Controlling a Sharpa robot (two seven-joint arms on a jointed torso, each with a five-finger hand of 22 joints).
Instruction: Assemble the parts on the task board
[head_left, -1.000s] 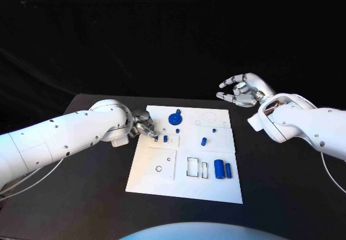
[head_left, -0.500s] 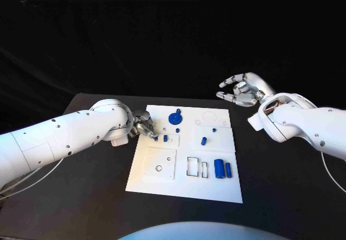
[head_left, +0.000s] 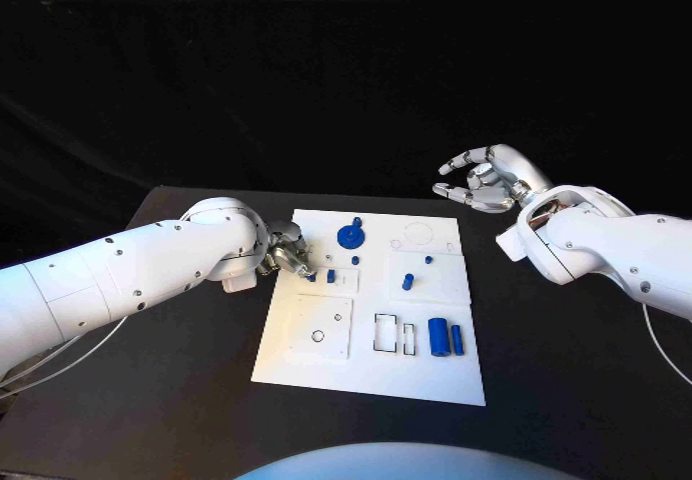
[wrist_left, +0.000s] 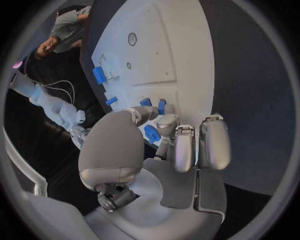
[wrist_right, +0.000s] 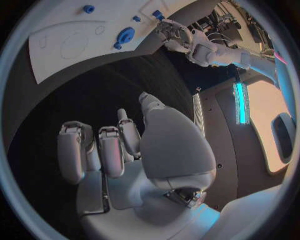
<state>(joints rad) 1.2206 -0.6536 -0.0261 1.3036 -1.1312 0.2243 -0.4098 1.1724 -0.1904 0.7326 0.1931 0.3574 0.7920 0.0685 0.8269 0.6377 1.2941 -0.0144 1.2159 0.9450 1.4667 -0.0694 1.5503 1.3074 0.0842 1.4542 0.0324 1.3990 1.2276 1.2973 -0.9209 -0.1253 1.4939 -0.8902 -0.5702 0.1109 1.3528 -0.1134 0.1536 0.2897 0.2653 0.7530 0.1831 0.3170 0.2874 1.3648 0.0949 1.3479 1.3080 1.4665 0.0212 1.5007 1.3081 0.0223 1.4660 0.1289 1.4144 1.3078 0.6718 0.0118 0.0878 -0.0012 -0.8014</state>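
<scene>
A black table stands before a dark backdrop.

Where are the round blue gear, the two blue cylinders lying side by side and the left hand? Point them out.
round blue gear (head_left: 349, 237), head view, its disc.
two blue cylinders (head_left: 438, 337), head view, the wider one's body.
left hand (head_left: 286, 250), head view, its fingers at the board's edge.

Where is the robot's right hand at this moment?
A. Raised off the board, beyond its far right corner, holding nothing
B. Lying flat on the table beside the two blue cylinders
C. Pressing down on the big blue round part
A: in the head view the right hand hangs past the task board, fingers curled apart and holding nothing.
</scene>
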